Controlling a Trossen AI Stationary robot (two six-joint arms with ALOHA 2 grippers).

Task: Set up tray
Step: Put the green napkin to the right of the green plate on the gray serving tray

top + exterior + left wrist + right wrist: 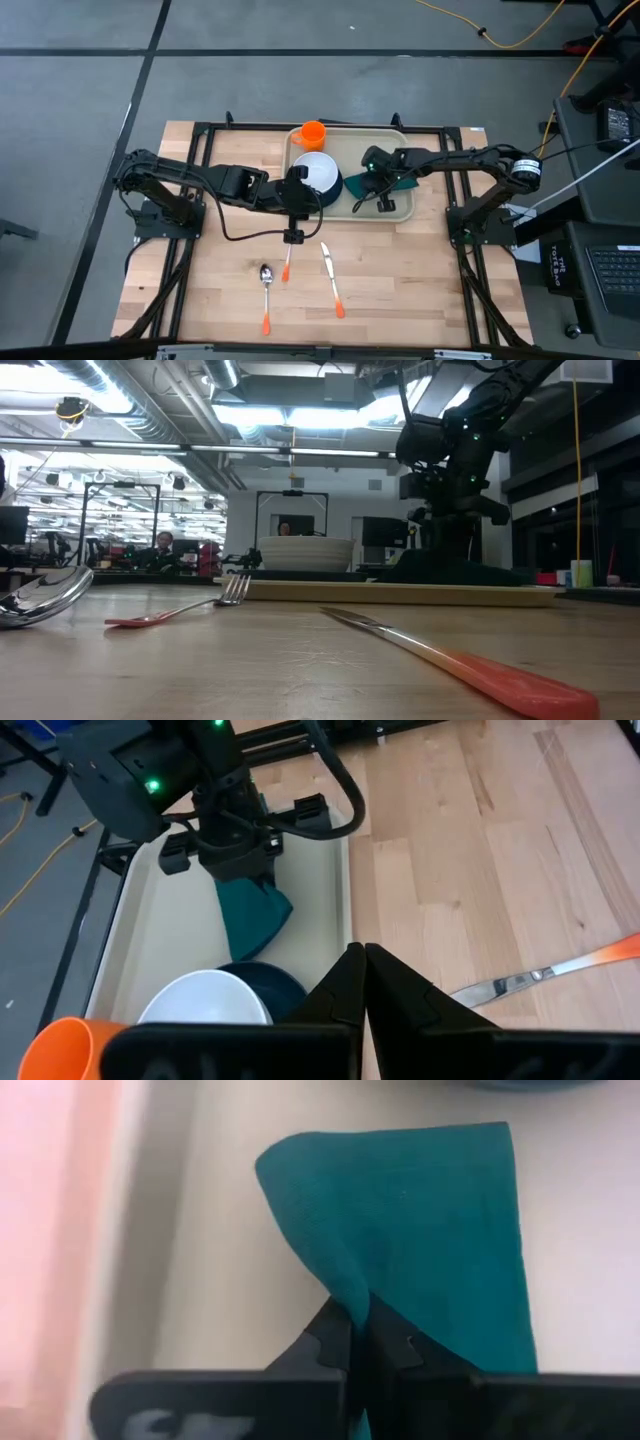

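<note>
The beige tray [400, 205] lies at the table's far middle. On it stand an orange cup [313, 133] and a white bowl [318, 170] on a dark teal plate [333, 190]. A dark green napkin [440, 1220] lies in the tray's right half. My right gripper [368, 192] comes down over the napkin and is shut on it. My left gripper [362, 970] is shut and hovers at the tray's near rim beside the plate, holding nothing. On the bare wood nearer lie a spoon [266, 285], a fork [287, 262] and a knife [332, 280]. My right gripper pinches a raised fold of the napkin at its edge [345, 1302] between its two fingers, coming steeply from above. That part is pulled up off the tray [245, 895]. The napkin's other end [262, 930] rests slack on the tray floor.
Black frame rails run along the table's far edge and sides. Open wood lies right of the knife [450, 650] and left of the spoon [40, 595]. The napkin reaches to the tray's right rim.
</note>
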